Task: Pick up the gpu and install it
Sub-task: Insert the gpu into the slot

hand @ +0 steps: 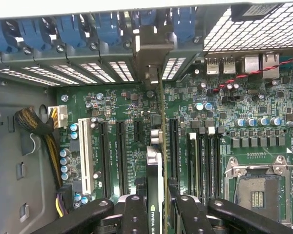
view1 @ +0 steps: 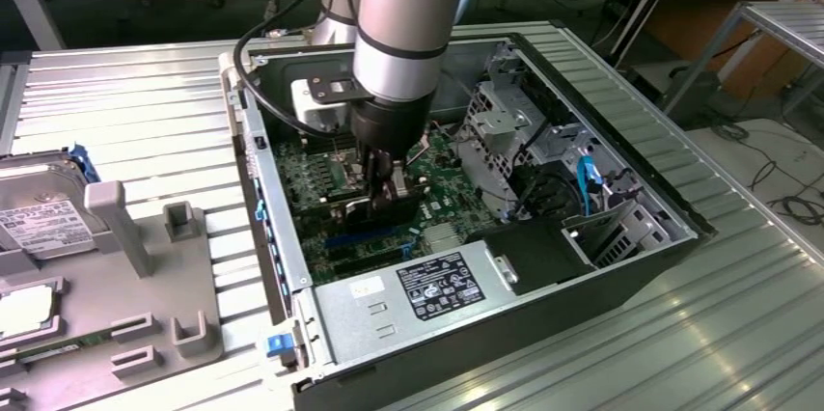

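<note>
My gripper (view1: 386, 187) reaches down into the open computer case (view1: 605, 155), over the green motherboard (view1: 445, 204). It is opening around the gpu (hand: 156, 165), a thin dark card that I see edge-on in the wrist view, standing upright between the black fingers (hand: 135, 214). The card runs along the long black expansion slots (hand: 119, 151). Its silver end bracket (hand: 153, 46) sits at the case's rear slot openings. Whether its lower edge is in a slot I cannot tell. In the exterior view the gpu (view1: 382, 213) shows as a dark plate under the wrist.
A silver hard drive (view1: 45, 213) and a narrow green memory stick (view1: 52, 343) lie on the grey fixture (view1: 142, 266) at the exterior view's left. Inside the case are the power supply (view1: 412, 286), a drive cage (view1: 496, 126), yellow-black cables (hand: 44, 139) and the CPU socket (hand: 254, 187).
</note>
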